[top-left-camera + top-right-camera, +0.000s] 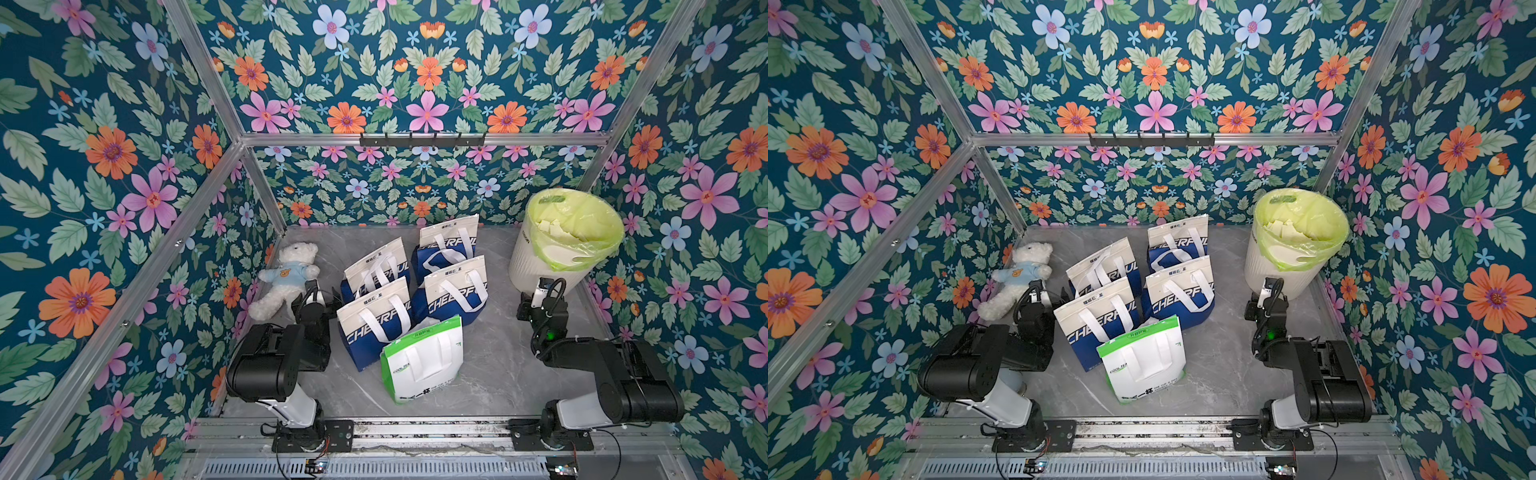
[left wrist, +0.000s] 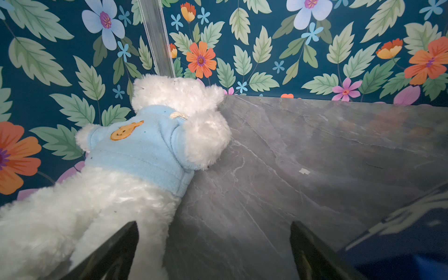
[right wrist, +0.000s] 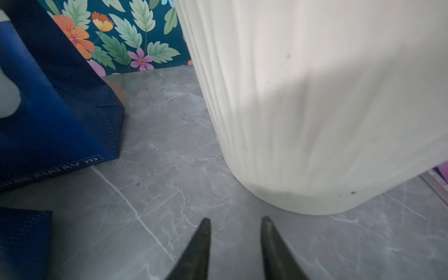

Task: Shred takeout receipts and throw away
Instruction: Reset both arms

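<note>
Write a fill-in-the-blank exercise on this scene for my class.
____ white-and-blue fabric bags sit on the grey marble tabletop.
The white plush teddy bear wears a light ____ sweater.
The rectangular strap-handled bag nearest the arms' bases is white and ____.
Missing words: Four; blue; green.

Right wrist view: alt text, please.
A ribbed white plastic bin stands close ahead of the right claw on a grey marble-look tabletop, a dark blue fabric bag beside it. The claw's tips are slightly apart, holding nothing.
</note>
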You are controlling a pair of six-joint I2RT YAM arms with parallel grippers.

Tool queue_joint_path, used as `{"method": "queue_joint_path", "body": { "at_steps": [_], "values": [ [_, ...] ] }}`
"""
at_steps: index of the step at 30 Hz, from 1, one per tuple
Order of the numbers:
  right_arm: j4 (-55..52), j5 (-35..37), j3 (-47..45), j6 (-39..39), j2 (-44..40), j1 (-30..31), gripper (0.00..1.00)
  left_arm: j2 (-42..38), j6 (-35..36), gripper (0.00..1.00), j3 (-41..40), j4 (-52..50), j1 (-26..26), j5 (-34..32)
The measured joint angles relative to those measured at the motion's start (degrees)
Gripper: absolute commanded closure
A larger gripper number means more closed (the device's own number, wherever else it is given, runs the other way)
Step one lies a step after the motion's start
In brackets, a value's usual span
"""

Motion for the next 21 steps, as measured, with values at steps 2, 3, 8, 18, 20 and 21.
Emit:
{"method": "queue_joint_path", "body": {
  "at_steps": [2,3,8,18,20,21],
  "values": [
    [0.00,-1.25,0.04,-0.09,0.00,-0.11,0.01,0.00,0.00,0.01,0.00,0.00,0.00,0.00],
    [0.00,-1.18,0.04,-0.04,0.00,-0.11,0.01,0.00,0.00,0.01,0.00,0.00,0.00,0.00],
    [-0.02,-1.62,0.02,-0.20,0.00,-0.11,0.01,0.00,0.00,0.01,0.00,0.00,0.00,0.00],
    [-0.22,-2.05,0.17,-0.83,0.04,0.37,0.01,0.00,0.00,0.01,0.00,0.00,0.02,0.00],
    [-0.24,-2.43,0.46,-0.81,0.04,-0.09,0.01,0.00,0.00,0.01,0.00,0.00,0.02,0.00],
    [-0.26,-2.40,0.46,-0.81,0.04,-0.17,0.01,0.00,0.00,0.01,0.00,0.00,0.02,0.00]
  ]
}}
